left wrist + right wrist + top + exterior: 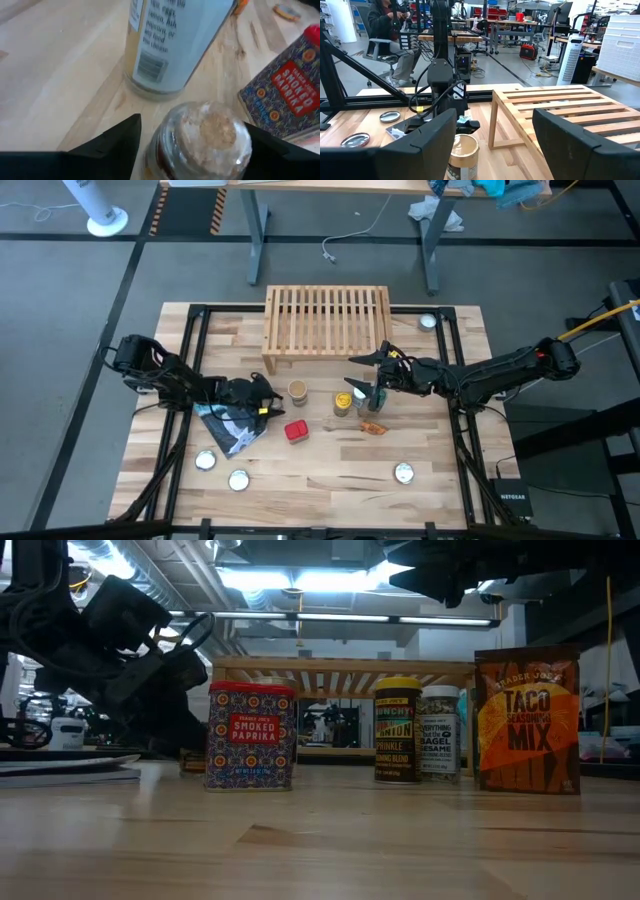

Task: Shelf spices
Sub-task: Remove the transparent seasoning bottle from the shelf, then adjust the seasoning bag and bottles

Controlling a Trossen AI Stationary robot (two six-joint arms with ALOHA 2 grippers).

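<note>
The light-wood shelf (325, 320) stands on its short legs at the table's far middle. In front of it stand a tan-lidded jar (297, 390), a yellow-lidded jar (342, 402), a green-lidded jar (365, 397), the red tin (296, 430) and the orange packet (373, 425). My left gripper (262, 398) is open just left of the tan-lidded jar. In the left wrist view its fingers stand on either side of a small clear jar (205, 135). My right gripper (353, 372) is open and hovers above the yellow-lidded and green-lidded jars, by the shelf's near right corner. My left gripper (195, 145) has one finger on each side of the small clear jar, coming at it slanting down from the table's left. Whether the fingers touch the jar I cannot tell.
A blue-and-white booklet (235, 428) lies under the left arm. Flat silver discs lie near the front edge (206, 460) (238, 479) (403, 472) and at the far right (428, 322). Black frame rails run along both table sides. Bare wood shows between the tin and the near edge.
</note>
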